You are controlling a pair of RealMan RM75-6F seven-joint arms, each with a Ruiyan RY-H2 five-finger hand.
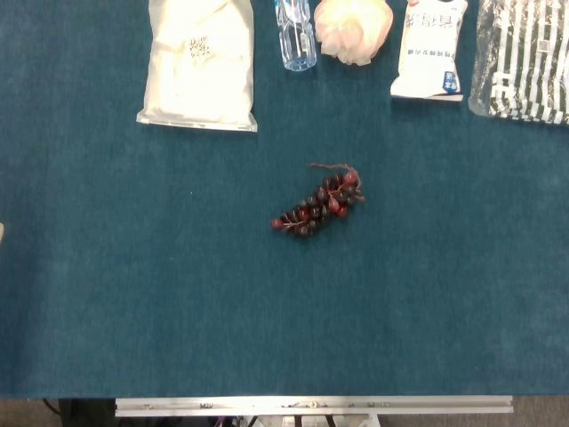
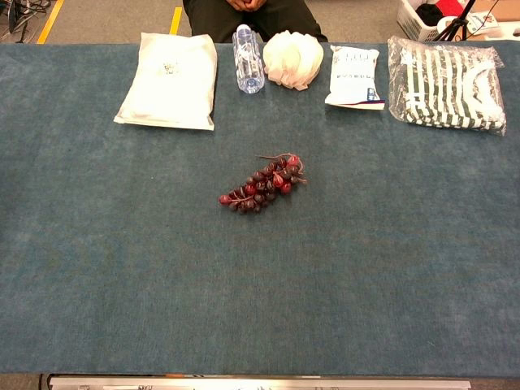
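Head view, looking straight down on a teal cloth table [image 1: 107, 294]. A bunch of dark red grapes [image 1: 318, 206] lies near the middle, alone, well apart from everything else. Its long axis runs on a slant, from the tip at lower left up to the brown stem at upper right. Neither hand appears here, so whether the fingers are spread or clenched cannot be told, nor which hand is nearer the grapes. Along the far edge sit five things in a row: a white pouch [image 1: 199, 64] at left, a clear bottle [image 1: 295, 36], a pale pink ruffled bundle [image 1: 354, 28], a white packet [image 1: 430, 52] with blue print, and a striped bag [image 1: 523, 60] at right. The packet carries large Chinese characters, too blurred to read. The pouch has a small square code printed on it.

Chest view, from lower down and facing across the table [image 2: 89, 268]. The grapes [image 2: 262, 184] again lie near the centre, slanted the same way, stem end toward the far right. No hand or arm shows here either. The same row sits at the far edge: pouch [image 2: 169, 80], bottle [image 2: 248, 58], bundle [image 2: 293, 58], packet [image 2: 354, 76], striped bag [image 2: 445, 83]. The packet's writing is too small to make out. Beyond the table, a person in dark clothing [image 2: 248, 15] is partly visible.
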